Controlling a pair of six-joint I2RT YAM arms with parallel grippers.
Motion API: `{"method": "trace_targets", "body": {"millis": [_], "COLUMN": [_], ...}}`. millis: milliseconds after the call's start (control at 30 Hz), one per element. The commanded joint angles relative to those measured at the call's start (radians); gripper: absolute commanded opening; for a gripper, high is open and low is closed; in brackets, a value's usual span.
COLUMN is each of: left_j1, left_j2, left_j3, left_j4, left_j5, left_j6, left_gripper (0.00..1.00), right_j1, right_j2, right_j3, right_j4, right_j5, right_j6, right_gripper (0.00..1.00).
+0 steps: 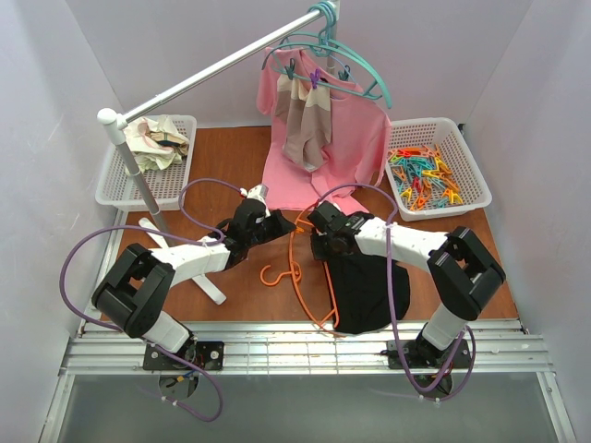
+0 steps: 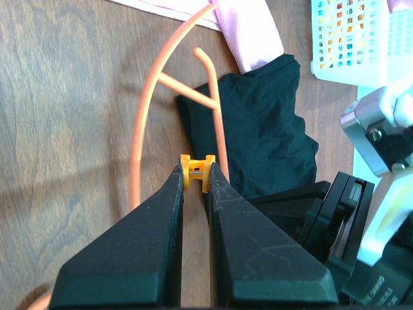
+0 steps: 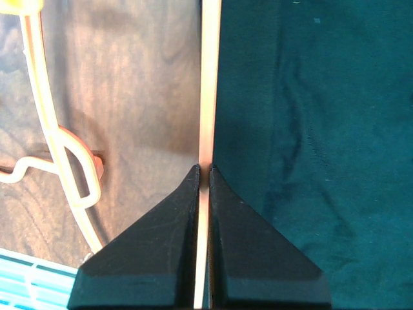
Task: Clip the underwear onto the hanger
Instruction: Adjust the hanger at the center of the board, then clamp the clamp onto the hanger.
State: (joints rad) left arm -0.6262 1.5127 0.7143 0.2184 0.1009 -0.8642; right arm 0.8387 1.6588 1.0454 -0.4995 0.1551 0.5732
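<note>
The orange hanger (image 1: 296,258) lies flat on the wooden table (image 1: 231,157), in the middle between the two arms, with its hook turned to the left. The black underwear (image 1: 365,291) is spread on the table just right of it, and its left edge runs along one bar of the hanger.

A small yellow clothes peg (image 2: 197,163) is pinched between the nearly closed jaws of the left gripper (image 2: 196,169) and is held clear of that bar, to the left of the edge of the cloth. The peg does not yet bite on bar and cloth together. The jaws of the right gripper (image 3: 203,169) are pressed together on the same bar, where it meets the underwear, so the hanger appears to be steadied there.

No fastened peg is seen on the underwear, so the task is judged to be at its first clip. That peg has to be seated and let go. A second one would probably then have to be fetched from the white basket (image 1: 466,166) at the far right.
</note>
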Motion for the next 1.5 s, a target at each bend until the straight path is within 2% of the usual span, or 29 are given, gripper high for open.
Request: {"method": "trace_targets", "body": {"millis": [0, 267, 300, 400, 500, 733, 867, 900, 1067, 1167, 1233, 1467], "left_j1": [-0.007, -0.009, -0.010, -0.018, -0.024, -0.038, -0.061, -0.066, -0.084, -0.086, -0.087, -0.107], "left_j2": [-0.039, -0.026, -0.025, -0.013, 0.006, 0.055, 0.105, 0.127, 0.164, 0.159, 0.164, 0.173], "left_j3": [-0.006, 0.005, 0.010, 0.020, 0.034, 0.082, 0.129, 0.149, 0.168, 0.146, 0.145, 0.129], "left_j4": [0.013, 0.016, 0.019, 0.018, 0.019, 0.019, 0.007, 0.004, -0.017, -0.016, -0.014, -0.011], "left_j5": [-0.010, -0.007, -0.007, -0.009, -0.004, 0.005, 0.014, 0.016, -0.009, -0.038, -0.052, -0.141], "left_j6": [-0.001, -0.001, -0.001, -0.001, -0.006, -0.006, -0.007, -0.006, -0.025, -0.048, -0.052, -0.075], "left_gripper": [0.00, 0.00, 0.00, 0.00, 0.00, 0.00, 0.00, 0.00, 0.00, 0.00, 0.00, 0.00], "right_j1": [-0.016, -0.024, -0.024, -0.024, -0.026, -0.032, -0.084, -0.116, -0.184, -0.210, -0.219, -0.234], "right_j2": [-0.036, -0.007, -0.005, -0.023, -0.051, -0.237, -0.287, -0.280, -0.220, -0.174, -0.137, -0.045], "right_j3": [-0.015, -0.010, -0.008, -0.005, -0.018, -0.080, -0.107, -0.113, -0.127, -0.117, -0.107, -0.056], "right_j4": [-0.002, 0.003, 0.003, 0.004, 0.004, 0.007, 0.024, 0.038, 0.091, 0.125, 0.139, 0.173], "right_j5": [0.026, 0.011, 0.011, 0.015, 0.029, 0.084, 0.093, 0.084, -0.002, -0.028, -0.041, -0.100], "right_j6": [0.007, -0.033, -0.036, -0.058, -0.082, -0.127, -0.153, -0.159, -0.197, -0.219, -0.228, -0.263], "right_gripper": [0.01, 0.03, 0.13, 0.33, 0.43, 0.47, 0.39, 0.33, 0.24, 0.08, 0.02, 0.01]}}
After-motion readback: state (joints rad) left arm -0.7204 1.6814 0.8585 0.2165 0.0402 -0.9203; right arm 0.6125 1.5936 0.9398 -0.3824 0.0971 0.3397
